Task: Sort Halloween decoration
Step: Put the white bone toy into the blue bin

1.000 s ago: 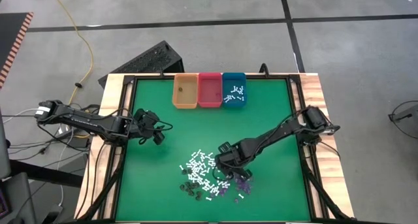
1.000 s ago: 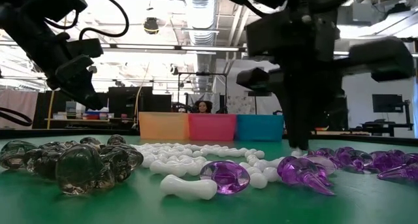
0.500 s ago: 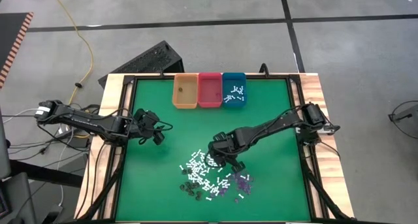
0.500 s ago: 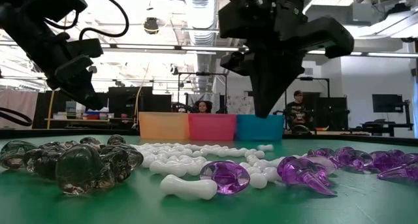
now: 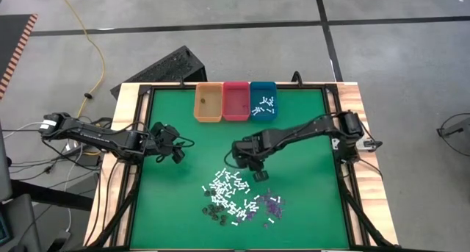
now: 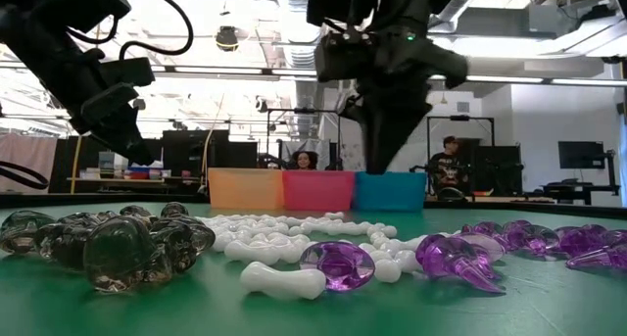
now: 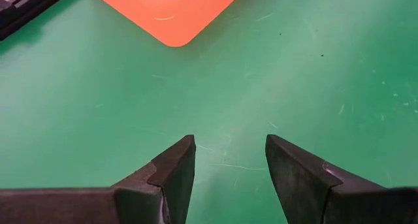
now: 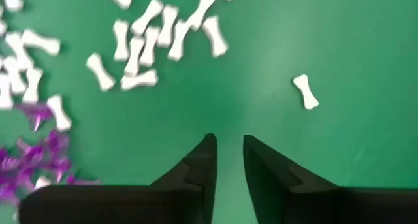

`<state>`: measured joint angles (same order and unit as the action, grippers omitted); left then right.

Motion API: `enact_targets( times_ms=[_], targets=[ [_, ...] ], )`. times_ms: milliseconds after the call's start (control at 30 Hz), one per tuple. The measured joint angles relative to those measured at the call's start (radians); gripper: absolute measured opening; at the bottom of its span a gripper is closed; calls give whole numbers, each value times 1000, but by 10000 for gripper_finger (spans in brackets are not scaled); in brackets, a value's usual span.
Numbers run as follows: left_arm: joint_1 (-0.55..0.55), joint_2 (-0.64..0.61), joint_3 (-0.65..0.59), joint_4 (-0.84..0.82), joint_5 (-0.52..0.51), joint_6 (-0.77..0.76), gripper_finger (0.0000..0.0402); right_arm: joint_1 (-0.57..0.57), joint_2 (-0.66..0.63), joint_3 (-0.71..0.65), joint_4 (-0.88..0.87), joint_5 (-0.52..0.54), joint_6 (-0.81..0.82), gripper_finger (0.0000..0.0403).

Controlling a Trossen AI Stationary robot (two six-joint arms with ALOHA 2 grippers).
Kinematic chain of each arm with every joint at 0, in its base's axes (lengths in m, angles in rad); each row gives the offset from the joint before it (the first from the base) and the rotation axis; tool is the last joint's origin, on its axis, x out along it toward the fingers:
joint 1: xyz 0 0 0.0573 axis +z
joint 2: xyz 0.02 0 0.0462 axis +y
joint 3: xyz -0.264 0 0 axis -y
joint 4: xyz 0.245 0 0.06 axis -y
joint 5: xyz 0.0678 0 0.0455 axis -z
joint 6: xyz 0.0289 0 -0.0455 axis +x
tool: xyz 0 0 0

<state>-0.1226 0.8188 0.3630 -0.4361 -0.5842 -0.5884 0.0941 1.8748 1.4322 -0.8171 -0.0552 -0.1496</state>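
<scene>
Bins stood three in a row at the far edge of the green table (image 5: 308, 134): an orange bin (image 5: 208, 103), a pink bin (image 5: 236, 101) and a teal bin (image 5: 264, 100), the teal one alone holding white pieces, too small to count. At the left side the left gripper (image 5: 176, 150) hung idle over bare felt with its fingers partly open and nothing between them, well apart from any piece. Toward the middle the right gripper (image 5: 253, 169) hovered just above the far edge of the heap, fingers (image 8: 202, 162) only narrowly parted and empty, with green felt showing through the gap. The Halloween decoration (image 5: 239, 197) lay scattered on the near side of that gripper: white bones (image 6: 284, 246) in the centre, several dozen by a rough look, dark bits (image 6: 118, 243) in a cluster at the near left, about ten, and purple bits (image 6: 460, 256) at the near right, perhaps a dozen; exact counts could not be made. From the right wrist camera a lone bone (image 8: 305, 92) lay apart from the rest, just ahead of the fingertips and off to one side, its long axis slanted across the line of the fingers. The right arm was much the nearer, so the next pick would likely fall to it and call for a short reach forward and a slight twist to span the bone's narrow waist
</scene>
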Motion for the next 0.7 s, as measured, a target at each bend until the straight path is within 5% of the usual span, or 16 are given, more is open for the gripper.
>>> enact_targets(
  times_ms=[300, 700],
  targets=[
    [0, 0, 0, 7, -1, -6, 179, -32, 15, -1, 180, 28, -92, 196],
    [0, 0, 0, 10, 11, -4, 179, -119, 97, -1, 429, 33, -166, 195]
  ],
)
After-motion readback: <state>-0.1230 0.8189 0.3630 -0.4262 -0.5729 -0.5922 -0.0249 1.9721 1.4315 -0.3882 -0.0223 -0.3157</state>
